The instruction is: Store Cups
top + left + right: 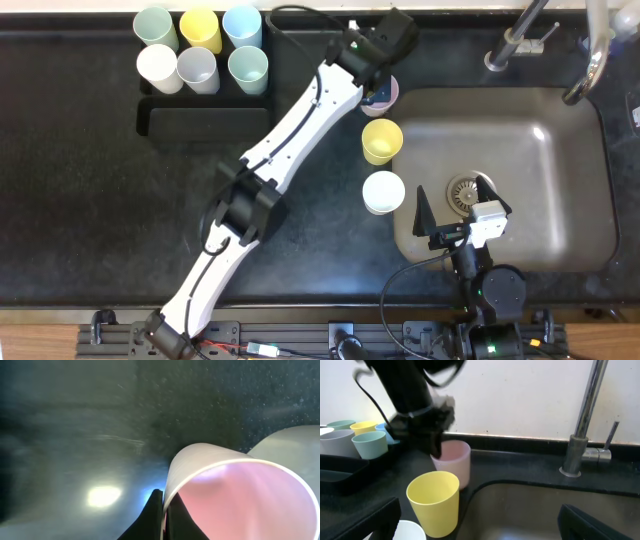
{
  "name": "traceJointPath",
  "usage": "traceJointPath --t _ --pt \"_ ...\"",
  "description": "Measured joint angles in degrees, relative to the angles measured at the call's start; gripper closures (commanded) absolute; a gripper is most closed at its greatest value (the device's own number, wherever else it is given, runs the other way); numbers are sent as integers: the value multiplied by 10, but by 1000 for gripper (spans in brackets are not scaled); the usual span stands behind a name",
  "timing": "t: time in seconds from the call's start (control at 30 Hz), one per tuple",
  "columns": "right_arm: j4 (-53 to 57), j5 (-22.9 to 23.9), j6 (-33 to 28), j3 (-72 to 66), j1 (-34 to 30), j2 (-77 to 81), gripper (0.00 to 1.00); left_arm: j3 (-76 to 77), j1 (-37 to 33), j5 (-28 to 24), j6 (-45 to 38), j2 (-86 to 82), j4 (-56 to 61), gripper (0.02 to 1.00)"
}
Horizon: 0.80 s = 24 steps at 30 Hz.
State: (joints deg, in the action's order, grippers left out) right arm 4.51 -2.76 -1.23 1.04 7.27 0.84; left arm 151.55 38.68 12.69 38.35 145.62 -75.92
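Where left gripper (436, 449) pinches, pink cup (457, 464) rim

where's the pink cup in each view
Top view: pink cup at the sink's upper left corner, half under the left gripper.
Left wrist view: pink cup up close, its rim between the fingers.
Right wrist view: pink cup on the counter beside the yellow cup.
Shared landmark: the left gripper on its rim.

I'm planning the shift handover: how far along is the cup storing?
Done: six cups stand in the tray. In hand: the left gripper pinches the pink cup at its rim beside the sink. Left: the yellow cup and white cup on the counter.
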Motion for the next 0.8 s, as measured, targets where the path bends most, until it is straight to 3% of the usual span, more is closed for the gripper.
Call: traceJointPath --t 0.23,0.47,0.6,0.8 --pt "0 0 0 0 0 0 3 -52 -56 65 -22 -199 -11 985" --pt "0 0 0 0 0 0 5 -268 -229 97 -54 -487 45 985" --pt "0 0 0 0 0 0 3 -398 -321 82 -92 -569 81 985" --pt "0 0 0 0 0 0 5 -541 -428 18 -179 -588 138 985"
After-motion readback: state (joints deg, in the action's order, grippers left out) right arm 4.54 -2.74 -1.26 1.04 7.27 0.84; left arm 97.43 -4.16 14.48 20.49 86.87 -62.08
